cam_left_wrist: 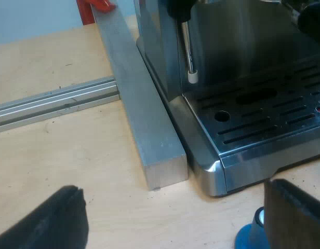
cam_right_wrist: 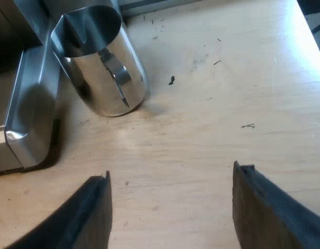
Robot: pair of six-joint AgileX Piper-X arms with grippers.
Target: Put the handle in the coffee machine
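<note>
Tabletop (cam_left_wrist: 56, 155) beside machine (cam_left_wrist: 264, 124): left wrist view maybe tamper (cam_left_wrist: 247, 241); right, jug (cam_right_wrist: 103, 67).

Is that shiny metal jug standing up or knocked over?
Upright: the jug stands on its base on the wooden table, mouth upward.

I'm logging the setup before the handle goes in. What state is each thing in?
left gripper: open, empty, over the table by the machine's corner.
right gripper: open, empty, over the table.
espresso machine: drip tray seated.
steam wand: hanging down.
metal jug: upright, close beside the machine, looks empty.
blue tamper: on the table, mostly hidden.
</note>
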